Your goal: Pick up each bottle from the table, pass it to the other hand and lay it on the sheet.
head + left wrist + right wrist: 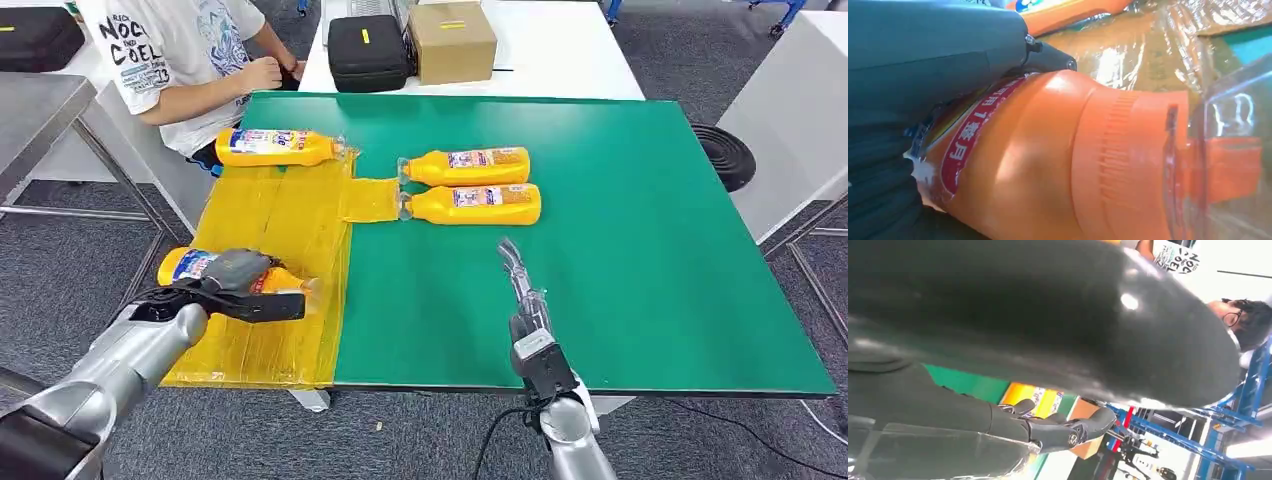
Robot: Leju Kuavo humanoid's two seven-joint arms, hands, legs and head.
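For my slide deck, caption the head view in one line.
Left hand holds an orange bottle over the yellow sheet; right hand open.

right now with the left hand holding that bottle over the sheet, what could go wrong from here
The left hand holds its bottle near the yellow sheet's outer edge; let go there, the round bottle might roll off the table. The sheet looks wrinkled and glossy, so fingers pulling away may drag it and disturb the bottle already laid at its far end. Two bottles lie side by side on the green table; picking up one could nudge the other.
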